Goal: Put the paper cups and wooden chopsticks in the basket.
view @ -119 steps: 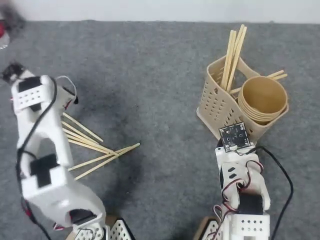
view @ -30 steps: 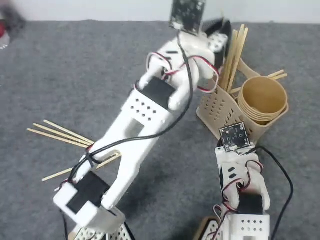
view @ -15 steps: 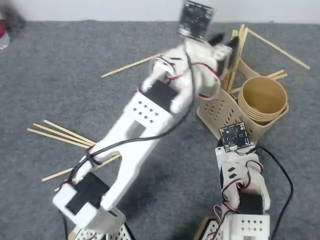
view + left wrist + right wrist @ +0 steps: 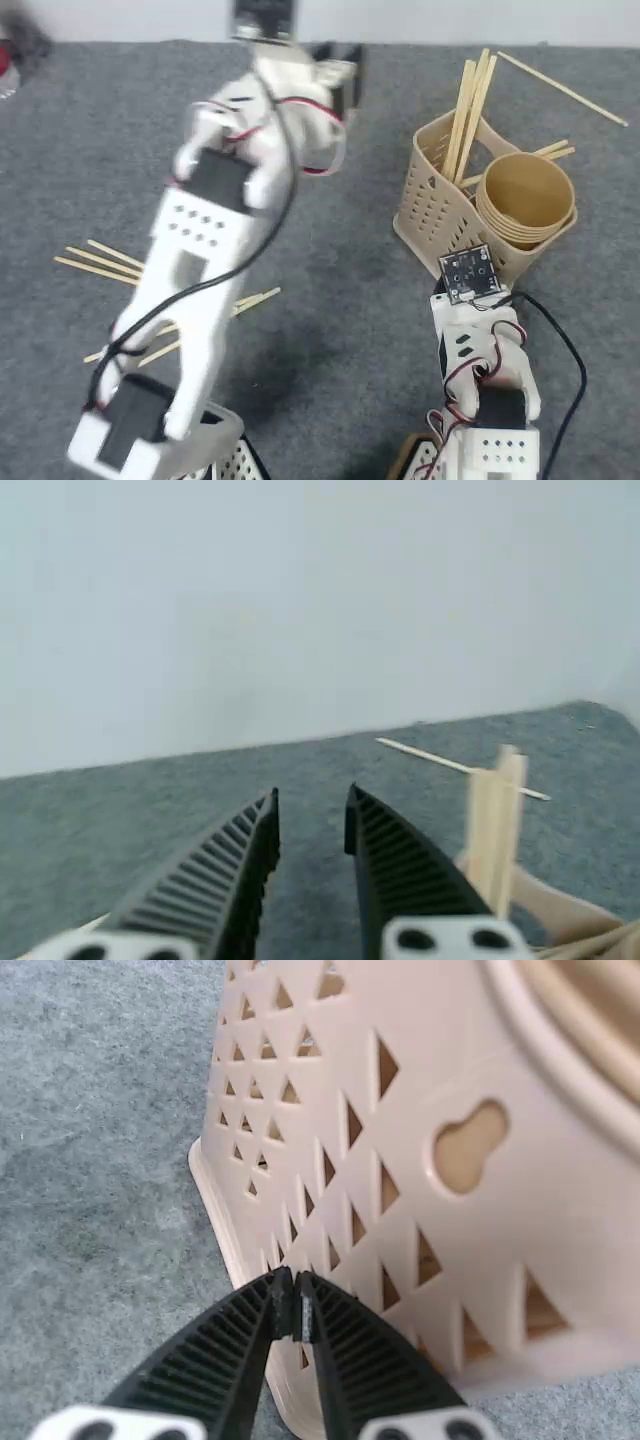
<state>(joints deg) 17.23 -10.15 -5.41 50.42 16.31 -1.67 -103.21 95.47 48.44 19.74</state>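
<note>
The beige basket (image 4: 440, 205) stands at the right and holds a stack of paper cups (image 4: 525, 195) and several upright wooden chopsticks (image 4: 468, 105). One chopstick (image 4: 560, 88) lies on the table beyond the basket, also seen as the loose chopstick (image 4: 460, 767). More loose chopsticks (image 4: 100, 263) lie at the left, partly under the left arm. My left gripper (image 4: 338, 68) hangs open and empty at the back centre, left of the basket; its jaws (image 4: 312, 810) hold nothing. My right gripper (image 4: 291, 1290) is shut, its tips against the basket wall (image 4: 400, 1160).
Grey carpet covers the table. The left arm (image 4: 200, 240) stretches diagonally from the front left to the back centre. The right arm (image 4: 480, 360) stands in front of the basket. A white wall borders the far edge.
The left gripper has swung left, away from the basket, with nothing in it. A chopstick that flew out now lies behind the basket at the back right. The right arm has kept still.
</note>
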